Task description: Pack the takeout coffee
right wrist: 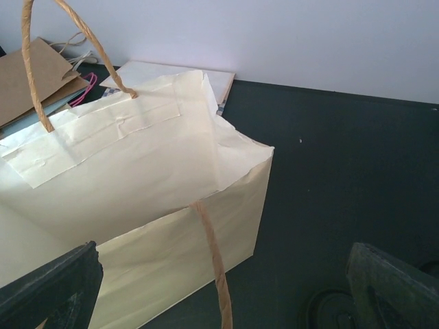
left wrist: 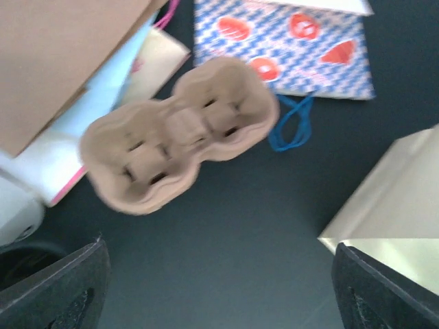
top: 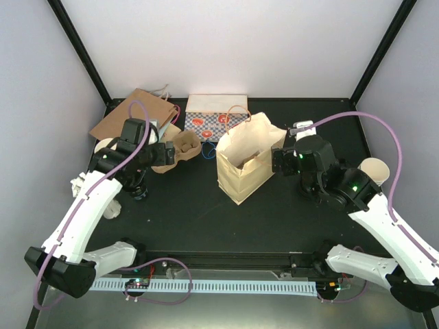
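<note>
Left claw (left wrist: pixel 218 274) spread, empty, above bench (left wrist: pixel 226 212), just short of cup carrier (left wrist: pixel 180 133). Right claw (right wrist: pixel 223 274) spread, empty, facing open paper bag (right wrist: pixel 137 178), stood upright to receive. Takeout coffee (top: pixel 140 192): apparently the dark-lidded shape just behind left claw, not yet packed.

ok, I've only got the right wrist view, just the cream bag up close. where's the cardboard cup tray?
Observer: The cup tray lies left of the cream bag, beside the flat brown bag.
Operator: is the left gripper on it?
Observer: No. It's wide open and holds nothing. The tray lies ahead of its fingers, not touching them.
</note>
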Motion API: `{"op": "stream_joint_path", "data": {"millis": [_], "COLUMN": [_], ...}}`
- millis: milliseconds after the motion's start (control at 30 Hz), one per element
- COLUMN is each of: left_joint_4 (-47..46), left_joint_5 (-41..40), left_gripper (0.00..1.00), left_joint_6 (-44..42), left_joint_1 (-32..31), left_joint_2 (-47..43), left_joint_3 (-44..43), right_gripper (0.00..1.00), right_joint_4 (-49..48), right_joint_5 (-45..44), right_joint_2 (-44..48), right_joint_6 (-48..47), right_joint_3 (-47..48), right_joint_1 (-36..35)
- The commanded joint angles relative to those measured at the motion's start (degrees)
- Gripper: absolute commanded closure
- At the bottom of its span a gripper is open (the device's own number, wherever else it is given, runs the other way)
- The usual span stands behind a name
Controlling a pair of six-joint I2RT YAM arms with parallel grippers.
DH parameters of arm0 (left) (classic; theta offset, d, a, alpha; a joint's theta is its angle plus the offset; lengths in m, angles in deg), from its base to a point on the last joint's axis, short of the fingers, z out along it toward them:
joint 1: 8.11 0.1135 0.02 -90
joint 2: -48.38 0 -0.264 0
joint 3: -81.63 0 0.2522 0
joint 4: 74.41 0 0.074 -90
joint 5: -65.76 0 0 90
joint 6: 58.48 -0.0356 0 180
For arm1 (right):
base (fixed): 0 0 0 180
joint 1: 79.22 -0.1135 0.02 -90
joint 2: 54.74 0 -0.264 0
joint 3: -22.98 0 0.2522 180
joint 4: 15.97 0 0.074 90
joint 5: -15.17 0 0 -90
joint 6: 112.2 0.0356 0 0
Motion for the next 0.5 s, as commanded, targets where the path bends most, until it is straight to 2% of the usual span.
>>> {"op": "stream_joint_path", "data": {"millis": [0, 67, 167, 200, 333, 467], "left_joint_4": [3.0, 3.2, 2.7, 2.1, 1.7, 0.6], "left_joint_5": [-7.8, -11.6, -15.8, -15.5, -15.9, -12.1], "left_gripper": [0.16, 0.21, 0.22, 0.22, 0.35, 0.36], "left_joint_6": [0.9, 1.0, 0.8, 0.0, -3.2, -4.7], "left_joint_1": [3.2, 5.1, 8.5, 9.5, 14.8, 20.0], "left_joint_2": [-3.0, -3.5, -3.4, -3.4, -1.6, 2.4], "left_joint_3": [2.9, 4.4, 4.8, 4.5, 1.1, -1.3], "right_gripper": [0.00, 0.00, 0.00, 0.00, 0.00, 0.00], "right_joint_4": [1.0, 0.9, 0.3, 0.3, 1.4, 1.8], "right_joint_5": [-1.3, -0.5, 0.4, 0.4, 0.9, 2.4], "right_joint_2": [1.7, 2.6, 4.3, 4.6, 5.0, 5.6], "right_joint_6": [1.6, 2.5, 2.9, 2.9, 3.0, 3.2], "right_joint_3": [0.5, -1.0, -2.8, -2.9, -1.9, -1.5], "right_joint_1": [0.4, 0.3, 0.4, 0.4, 0.4, 0.4]}}
